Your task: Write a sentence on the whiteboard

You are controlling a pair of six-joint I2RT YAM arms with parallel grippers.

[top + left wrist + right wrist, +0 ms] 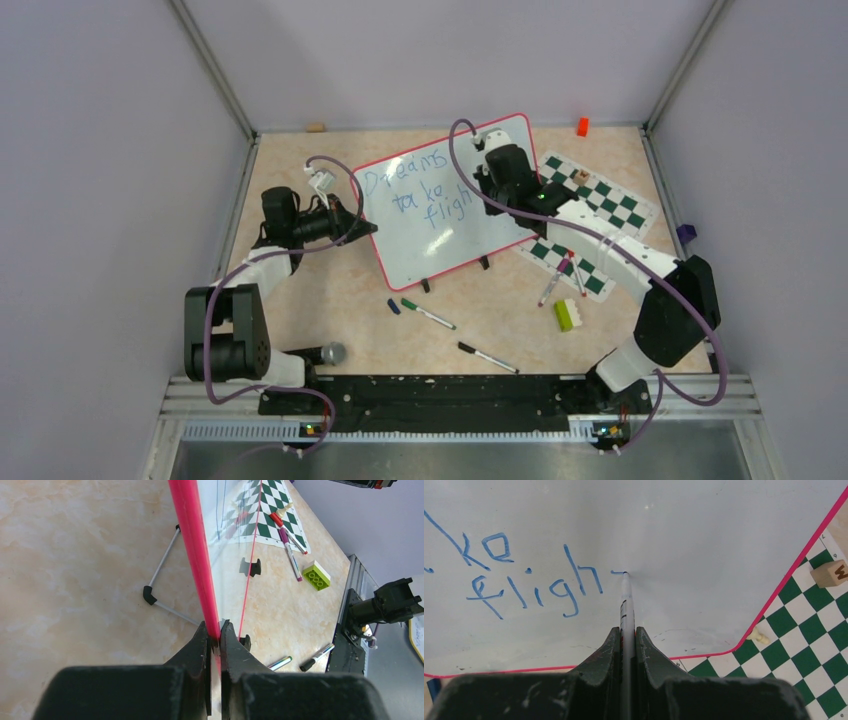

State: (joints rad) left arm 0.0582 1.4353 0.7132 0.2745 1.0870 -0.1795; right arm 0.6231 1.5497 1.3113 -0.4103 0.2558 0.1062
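Three slanted blue lines (pixel 420 195), red-framed whiteboard (pixel 450 252)

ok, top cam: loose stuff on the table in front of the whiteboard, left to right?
microphone-like object → small blue cap → green-capped marker → black-capped marker → lime-green brick
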